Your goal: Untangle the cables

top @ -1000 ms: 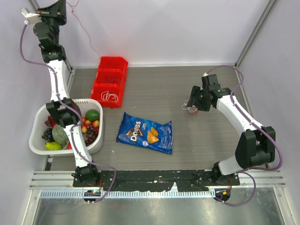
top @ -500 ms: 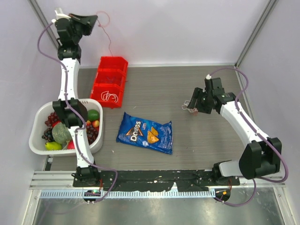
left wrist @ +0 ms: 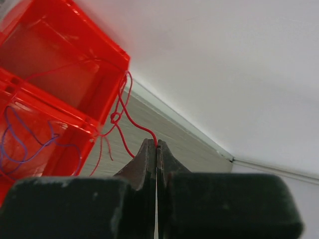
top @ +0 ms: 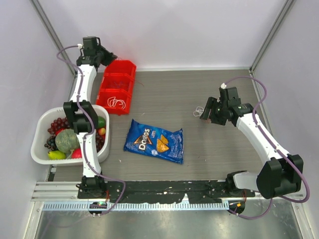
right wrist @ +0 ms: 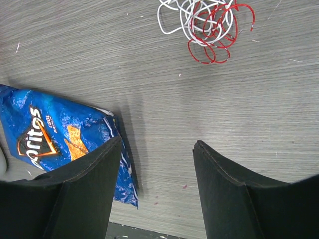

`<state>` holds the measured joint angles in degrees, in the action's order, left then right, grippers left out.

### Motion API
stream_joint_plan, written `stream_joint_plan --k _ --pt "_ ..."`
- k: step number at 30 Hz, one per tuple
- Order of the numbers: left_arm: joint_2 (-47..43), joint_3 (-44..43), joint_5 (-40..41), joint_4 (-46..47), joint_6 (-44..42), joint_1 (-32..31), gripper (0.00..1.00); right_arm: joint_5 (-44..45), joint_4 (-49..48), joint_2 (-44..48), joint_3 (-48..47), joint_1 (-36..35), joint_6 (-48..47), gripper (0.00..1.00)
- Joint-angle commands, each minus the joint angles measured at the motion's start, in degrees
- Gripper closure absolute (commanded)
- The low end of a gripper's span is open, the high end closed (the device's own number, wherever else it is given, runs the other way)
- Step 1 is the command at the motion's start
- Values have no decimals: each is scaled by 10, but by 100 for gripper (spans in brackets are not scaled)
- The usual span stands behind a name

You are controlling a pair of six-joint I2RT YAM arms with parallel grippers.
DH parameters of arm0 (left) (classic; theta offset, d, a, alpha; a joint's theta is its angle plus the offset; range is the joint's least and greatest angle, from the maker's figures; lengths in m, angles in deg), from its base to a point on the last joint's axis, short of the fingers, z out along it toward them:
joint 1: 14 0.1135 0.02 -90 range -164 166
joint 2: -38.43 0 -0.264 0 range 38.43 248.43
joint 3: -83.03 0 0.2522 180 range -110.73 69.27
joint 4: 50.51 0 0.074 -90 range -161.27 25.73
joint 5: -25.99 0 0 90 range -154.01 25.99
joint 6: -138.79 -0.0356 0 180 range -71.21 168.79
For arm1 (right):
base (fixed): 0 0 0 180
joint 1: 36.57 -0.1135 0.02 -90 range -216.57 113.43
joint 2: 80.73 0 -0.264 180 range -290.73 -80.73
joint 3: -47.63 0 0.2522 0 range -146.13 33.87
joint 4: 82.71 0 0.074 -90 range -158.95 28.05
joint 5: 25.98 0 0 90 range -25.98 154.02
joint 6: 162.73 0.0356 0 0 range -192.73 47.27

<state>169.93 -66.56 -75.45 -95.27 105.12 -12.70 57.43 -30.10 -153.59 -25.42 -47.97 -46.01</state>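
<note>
Left arm (top: 83,84) outstretched, end effector (left wrist: 156,145) pinching cable (left wrist: 132,119)

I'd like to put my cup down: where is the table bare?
Free: the stretch beyond the chip bag, between the red bins and the cable tangle; and the strip between the bag and the arm bases. Crowded: the left side, with bins, fruit basket and left arm.

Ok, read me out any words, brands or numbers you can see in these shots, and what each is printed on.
"Doritos": on the crinkled blue foil chip bag, overhead view.
"ritos": the same logo, partly cut off, right wrist view.
Smaller print beside the logo: too small to read.
Nothing else carries readable text.
</note>
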Motion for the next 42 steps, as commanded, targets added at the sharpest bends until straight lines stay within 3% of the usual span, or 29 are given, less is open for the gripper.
stream_joint_plan --k 1,5,11,15,19,21,25,29,34,37,42 --pt "22 -16 43 -15 -28 -2 100 -1 -13 13 4 1 -3 35" --pt "56 -57 47 -28 -31 -2 100 -3 -14 8 6 1 1 35" --pt "91 -48 36 3 2 -2 100 11 -4 2 -7 2 -10 36" --pt "111 -81 38 -1 1 -2 82 18 5 -4 -17 2 -20 36" --pt "90 -90 55 -20 -14 -2 50 19 2 -17 -23 2 -24 36" --pt "70 -75 56 -29 -27 -2 43 12 -3 -25 -28 2 -22 36" --pt "26 -18 49 -35 -75 -8 46 3 -12 -39 -32 2 -20 35" --pt "7 22 34 -38 -170 -66 53 -8 -14 -50 -30 2 -22 36" --pt "32 -2 109 -82 -308 -125 43 -16 -4 -43 -21 2 -24 36" --pt "59 -36 198 -113 -359 -150 39 -20 7 -34 -22 2 -24 36" --pt "92 -72 304 -122 -405 -179 44 -26 35 -33 -23 1 -33 36"
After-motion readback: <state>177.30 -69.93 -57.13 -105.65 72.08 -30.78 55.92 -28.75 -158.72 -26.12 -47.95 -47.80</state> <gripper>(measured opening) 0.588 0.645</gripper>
